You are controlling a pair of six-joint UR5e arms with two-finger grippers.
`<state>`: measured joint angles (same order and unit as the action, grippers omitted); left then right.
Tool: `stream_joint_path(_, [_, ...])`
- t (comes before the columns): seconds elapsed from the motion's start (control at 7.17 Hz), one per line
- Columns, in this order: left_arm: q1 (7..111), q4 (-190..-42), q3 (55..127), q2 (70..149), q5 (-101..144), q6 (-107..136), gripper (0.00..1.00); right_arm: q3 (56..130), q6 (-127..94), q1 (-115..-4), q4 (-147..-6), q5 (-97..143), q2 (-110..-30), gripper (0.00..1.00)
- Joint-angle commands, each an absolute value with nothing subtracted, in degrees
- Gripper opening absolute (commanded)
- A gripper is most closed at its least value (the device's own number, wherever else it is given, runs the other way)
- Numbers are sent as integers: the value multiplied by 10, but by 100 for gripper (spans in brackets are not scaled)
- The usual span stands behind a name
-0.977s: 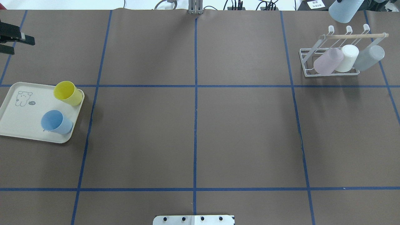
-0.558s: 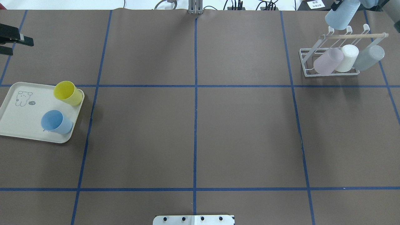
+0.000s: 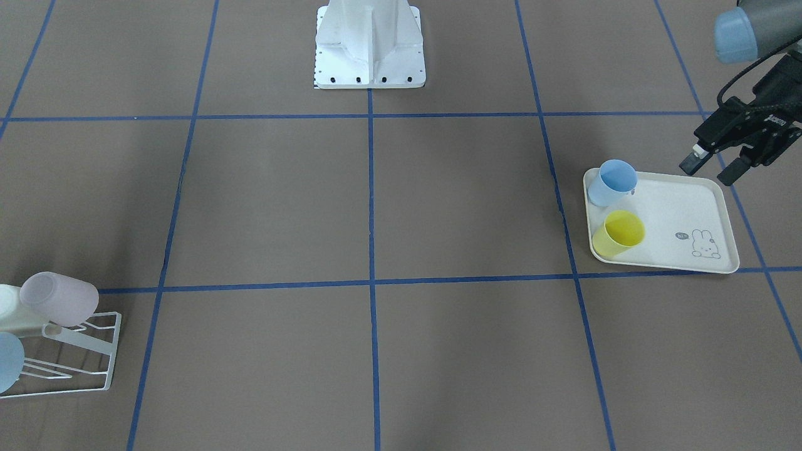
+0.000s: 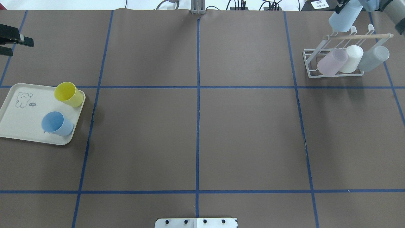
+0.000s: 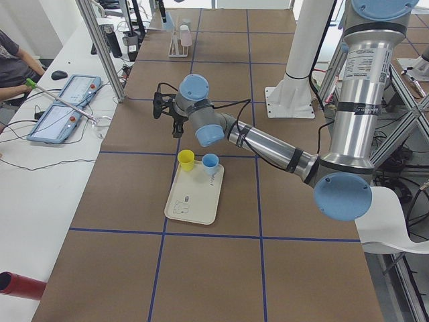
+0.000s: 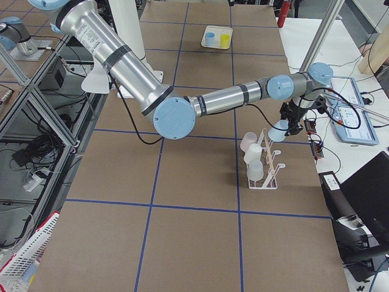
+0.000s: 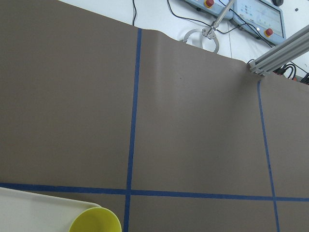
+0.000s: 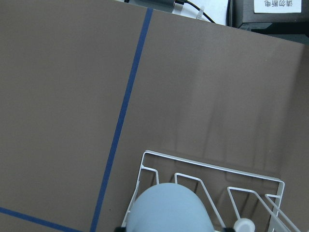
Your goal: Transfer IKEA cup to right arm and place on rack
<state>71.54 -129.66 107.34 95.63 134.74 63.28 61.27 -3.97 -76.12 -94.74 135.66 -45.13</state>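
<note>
Got cup (image 4: 341,17) clamped in right gripper (image 6: 289,125), just above rack's (image 4: 357,36) end prong, long axis tilted, lower end toward it. Got left gripper (image 3: 707,170) spread apart near tray (image 4: 19,122).

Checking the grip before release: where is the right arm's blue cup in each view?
Front-facing: cup at bottom-left edge, cut off.
Overhead: cup top right, over rack.
Left: tiny, far top.
Right: cup centre-right, by rack's top.
Left wrist: not in view.
Right wrist: cup bottom centre.
Landmark: the white rack.
</note>
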Motion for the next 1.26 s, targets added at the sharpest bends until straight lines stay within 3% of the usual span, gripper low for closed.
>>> stream_joint_path(0.0, [715,-1297,1075,955,1347,634,100,588,-40,-760,-923,1344,-445,25])
stream_joint_path(1.12, [714,-1296,1074,954,1347,634,100,572,-37,-740,-921,1339,-446,25])
